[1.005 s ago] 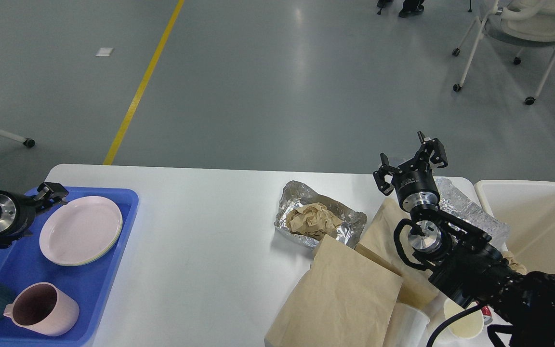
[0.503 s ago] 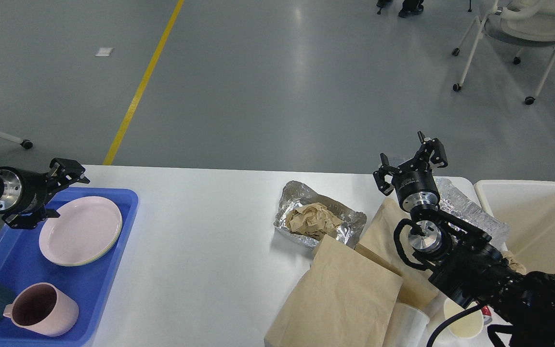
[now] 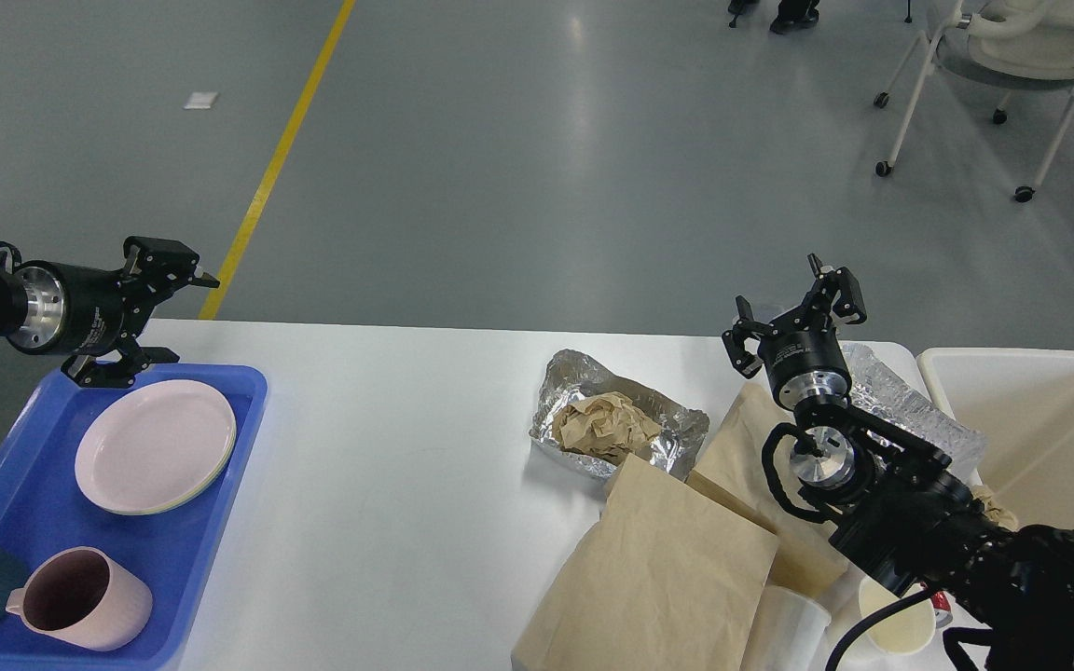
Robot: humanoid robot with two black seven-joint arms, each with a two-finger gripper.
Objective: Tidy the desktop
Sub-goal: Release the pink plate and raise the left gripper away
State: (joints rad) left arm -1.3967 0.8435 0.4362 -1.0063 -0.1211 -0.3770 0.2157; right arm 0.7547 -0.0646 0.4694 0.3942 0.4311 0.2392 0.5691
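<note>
The scene is seen through a single head view, aimed forward and down from close above the worktop point(image 3: 388, 485), with grey floor point(image 3: 537, 168) beyond.

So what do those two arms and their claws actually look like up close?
Both arms are black and built from chunky cylindrical segments with shiny silver metal rings at the joints. Each ends in a small black two-finger claw: the left gripper and the right gripper. Black cables loop beside the right arm's wrist. No legible markings.

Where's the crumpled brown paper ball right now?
In the head view, the crumpled paper ball lies in the open foil wrapper, right of centre on the desktop, just beyond the flat paper bag.
</note>
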